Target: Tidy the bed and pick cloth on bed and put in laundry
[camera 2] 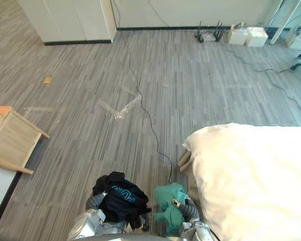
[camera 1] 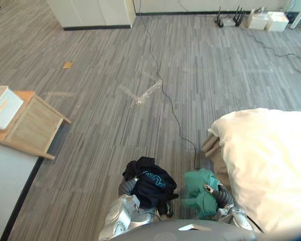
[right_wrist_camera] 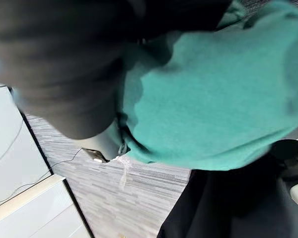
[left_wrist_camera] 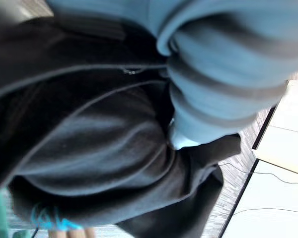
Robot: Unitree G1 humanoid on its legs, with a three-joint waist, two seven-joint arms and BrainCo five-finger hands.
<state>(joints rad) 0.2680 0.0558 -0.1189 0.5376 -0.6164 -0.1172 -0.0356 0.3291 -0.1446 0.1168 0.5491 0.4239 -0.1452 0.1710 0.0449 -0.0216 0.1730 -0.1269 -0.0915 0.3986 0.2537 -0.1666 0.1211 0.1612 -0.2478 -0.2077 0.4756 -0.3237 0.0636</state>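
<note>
Looking down through the left eye view, you see the black cloth [camera 1: 151, 183] bunched over the left hand [camera 1: 125, 187] and the green cloth [camera 1: 199, 191] heaped on the right hand [camera 1: 222, 194]. Both are carried low in front of you above the grey floor [camera 1: 105, 100], just beside the corner of the bed [camera 1: 219, 165] with its white duvet [camera 1: 271, 160]. A wooden cabinet [camera 1: 34, 125] stands well apart on your left. In the right eye view the two bundles sit side by side, close together, though you cannot tell whether they touch. A thin cable [camera 2: 140, 95] runs over the floor towards the bed corner, so mind your path. In the left wrist view the black cloth [left_wrist_camera: 99, 148] lies in thick folds right against the hand's ribbed cover [left_wrist_camera: 223, 74]. The grip itself is buried, so you cannot tell whether the hand is clasped round the cloth or only bearing it. In the right wrist view the green cloth [right_wrist_camera: 213, 99] drapes the same way past the dark cover [right_wrist_camera: 54, 64], and there too you cannot tell the hold. Both pieces look light, soft and limp. They will likely sag and slide rather than keep shape, so take hold at the bunched middle, gather any trailing ends, and keep them clear of the floor on the way to the laundry.
</note>
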